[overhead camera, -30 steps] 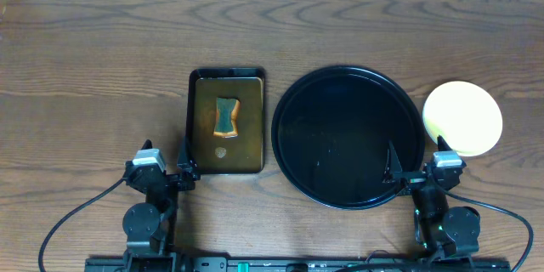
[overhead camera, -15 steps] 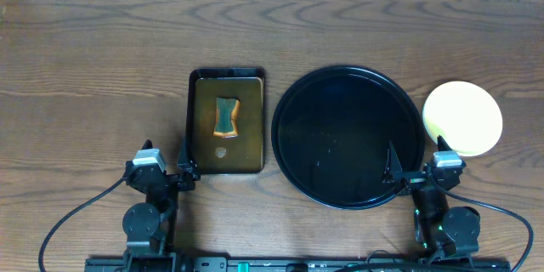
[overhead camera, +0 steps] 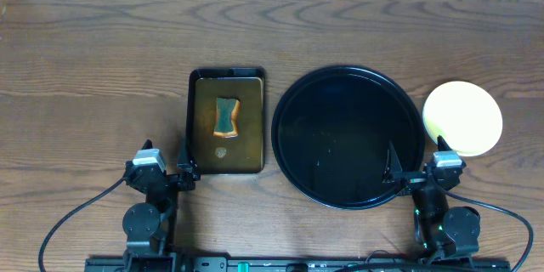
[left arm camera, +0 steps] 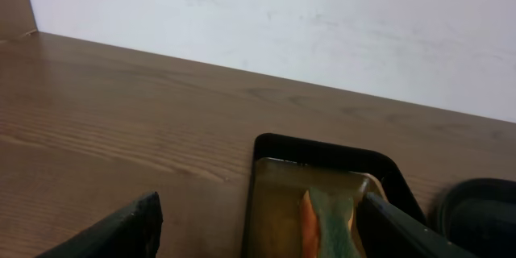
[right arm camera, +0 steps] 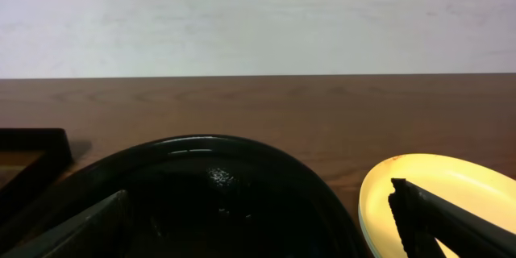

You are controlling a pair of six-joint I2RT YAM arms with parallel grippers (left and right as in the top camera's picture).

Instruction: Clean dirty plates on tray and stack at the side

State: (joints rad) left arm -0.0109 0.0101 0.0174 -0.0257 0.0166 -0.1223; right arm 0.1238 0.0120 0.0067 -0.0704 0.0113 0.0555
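Left fingers (left arm camera: pixel 129 230) spread wide, empty, at near edge of small rect tray (overhead camera: pixel 246 157) w/ sponge (overhead camera: pixel 225 116). Right fingers (right arm camera: pixel 435 218) wide too, empty, at near-right rim of round black tray (overhead camera: pixel 347 138); yellow plate (overhead camera: pixel 463 117) on tabletop (overhead camera: pixel 85 68) just right of it.

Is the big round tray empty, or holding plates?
Empty: the round tray shows only bare black surface; a yellow plate sits beside it.

Left pincer (left arm camera: pixel 262 210), right pincer (right arm camera: pixel 258 193): both spread wide
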